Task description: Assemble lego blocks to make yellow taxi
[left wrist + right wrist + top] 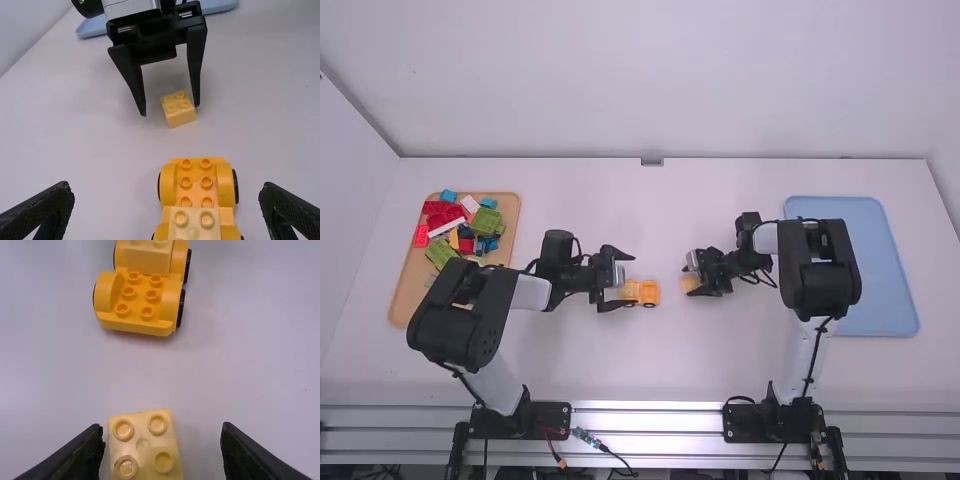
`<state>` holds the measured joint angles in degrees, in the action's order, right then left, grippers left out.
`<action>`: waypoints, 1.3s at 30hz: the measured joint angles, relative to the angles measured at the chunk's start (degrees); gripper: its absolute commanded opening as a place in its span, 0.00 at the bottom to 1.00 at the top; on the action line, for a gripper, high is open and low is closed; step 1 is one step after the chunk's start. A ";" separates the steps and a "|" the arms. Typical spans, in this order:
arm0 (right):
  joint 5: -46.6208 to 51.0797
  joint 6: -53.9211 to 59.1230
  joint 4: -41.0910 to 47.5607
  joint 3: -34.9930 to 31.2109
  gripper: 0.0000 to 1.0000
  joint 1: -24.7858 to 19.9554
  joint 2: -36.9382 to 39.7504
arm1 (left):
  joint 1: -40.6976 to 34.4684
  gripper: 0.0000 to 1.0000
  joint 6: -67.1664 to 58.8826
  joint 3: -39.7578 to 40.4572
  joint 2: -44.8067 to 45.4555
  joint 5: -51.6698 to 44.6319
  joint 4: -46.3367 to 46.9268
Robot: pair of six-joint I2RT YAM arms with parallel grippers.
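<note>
Crosswise, orange car base [650,291], bare studs rightward

Blue tray [885,290]: partly hidden by right arm [822,282]. Wooden tray [410,285]: partly behind left arm [465,315]. Loose yellow block [142,444]: cut by right wrist view's bottom edge. Wheeled base [196,170]: cut by left wrist view's.

Orange wheeled base [196,183], pale yellow block [195,226] atop, matching block [178,109] apart

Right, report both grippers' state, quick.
Left gripper: open, holding nothing.
Right gripper: open, fingers either side of the loose yellow brick, not gripping it.
</note>
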<state>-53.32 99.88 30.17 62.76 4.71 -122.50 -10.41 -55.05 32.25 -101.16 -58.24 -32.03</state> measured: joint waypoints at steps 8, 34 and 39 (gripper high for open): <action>1.57 -1.64 -0.83 -0.11 0.59 0.00 0.00 | -0.17 0.99 0.00 0.00 0.00 0.00 -0.15; 1.27 -1.90 -0.66 -1.40 0.41 -0.26 0.00 | -0.31 0.99 0.15 -0.02 0.02 0.00 -0.42; 1.09 -1.81 -4.22 -2.23 0.41 -0.26 0.00 | -0.31 0.99 0.17 -0.02 0.00 0.00 -0.42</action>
<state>-52.23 98.06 25.96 60.53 4.45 -122.50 -10.72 -54.87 32.23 -101.16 -58.24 -32.45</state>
